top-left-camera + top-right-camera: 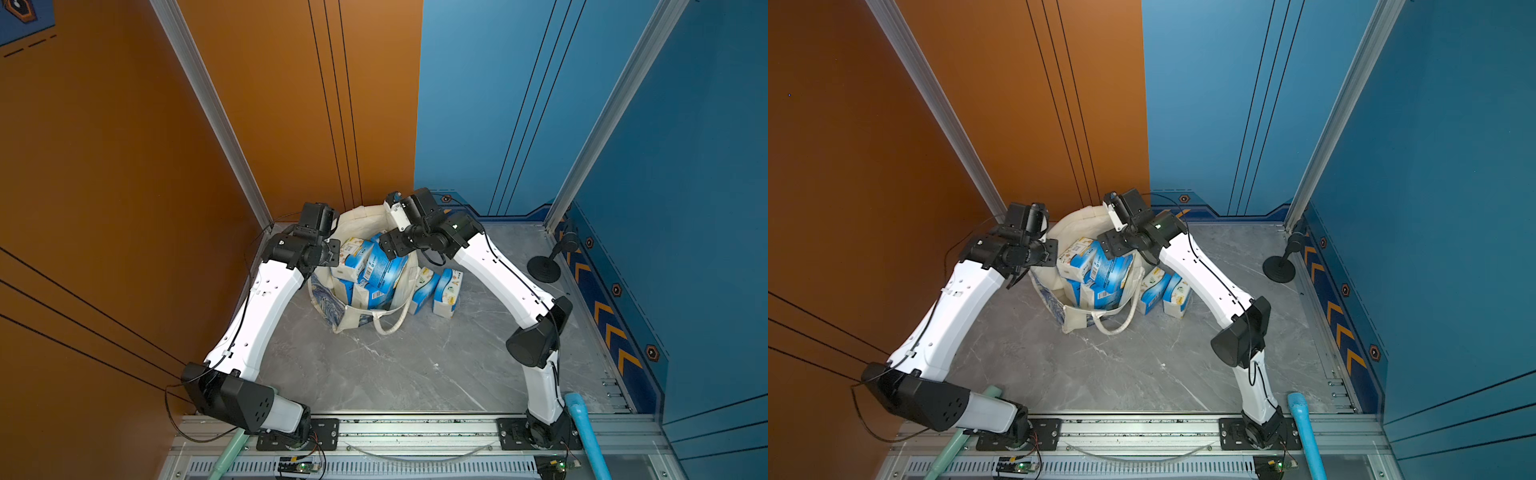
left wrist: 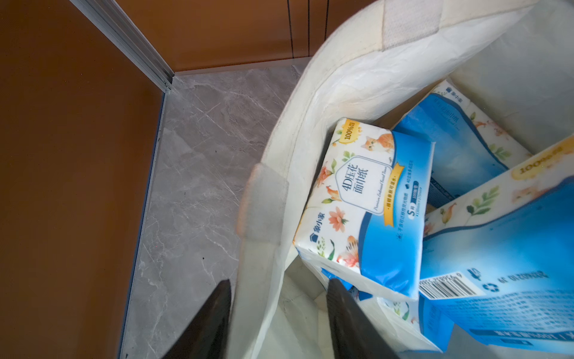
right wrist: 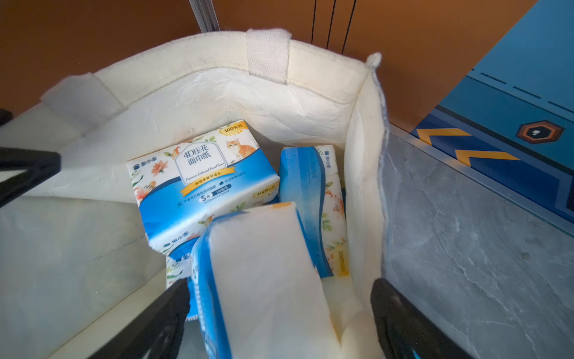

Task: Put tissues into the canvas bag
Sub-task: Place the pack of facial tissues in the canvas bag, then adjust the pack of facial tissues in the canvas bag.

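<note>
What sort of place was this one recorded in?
Probably a purpose-built robot test booth, not a home: orange wall panels and blue wall panels in aluminium framing enclose a marble-pattern tabletop, with left arm and right arm mounted on a rail at its near edge.

Canvas bag (image 1: 355, 318) sits back-centre on the table (image 1: 395, 374), tissue packs (image 1: 376, 268) piled inside; two spare packs (image 1: 445, 293) just right of it.
</note>
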Action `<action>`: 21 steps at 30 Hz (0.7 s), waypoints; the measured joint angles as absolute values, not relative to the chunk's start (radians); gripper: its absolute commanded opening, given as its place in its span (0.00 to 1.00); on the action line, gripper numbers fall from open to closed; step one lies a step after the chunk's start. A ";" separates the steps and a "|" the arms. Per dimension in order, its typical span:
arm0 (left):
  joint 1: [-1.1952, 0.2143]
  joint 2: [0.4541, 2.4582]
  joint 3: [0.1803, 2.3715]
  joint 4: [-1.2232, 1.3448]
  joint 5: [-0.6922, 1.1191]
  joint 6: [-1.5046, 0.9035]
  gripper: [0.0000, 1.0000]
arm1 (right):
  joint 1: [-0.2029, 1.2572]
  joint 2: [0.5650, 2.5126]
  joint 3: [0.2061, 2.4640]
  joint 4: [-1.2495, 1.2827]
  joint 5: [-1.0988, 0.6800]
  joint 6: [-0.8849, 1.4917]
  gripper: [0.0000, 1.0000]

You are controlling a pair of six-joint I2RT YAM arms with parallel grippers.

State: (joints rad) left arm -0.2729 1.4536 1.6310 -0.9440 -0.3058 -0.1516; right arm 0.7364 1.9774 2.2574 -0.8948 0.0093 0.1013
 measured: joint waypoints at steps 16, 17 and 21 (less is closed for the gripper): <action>-0.373 1.448 1.705 -0.947 -0.245 -0.138 0.33 | 0.635 1.588 1.721 -0.717 0.000 0.186 0.48; -0.393 1.448 1.714 -0.948 -0.241 -0.139 0.33 | 0.635 1.599 1.709 -0.717 -0.014 0.193 0.48; -0.472 1.461 1.755 -0.948 -0.212 -0.139 0.32 | 0.636 1.634 1.699 -0.714 -0.057 0.213 0.48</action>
State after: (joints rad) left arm -0.4721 1.4612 1.7550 -0.9478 -0.2115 -0.1387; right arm 0.6357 1.6341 1.6993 -0.7136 -0.0574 0.2127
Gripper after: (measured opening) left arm 0.324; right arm 0.482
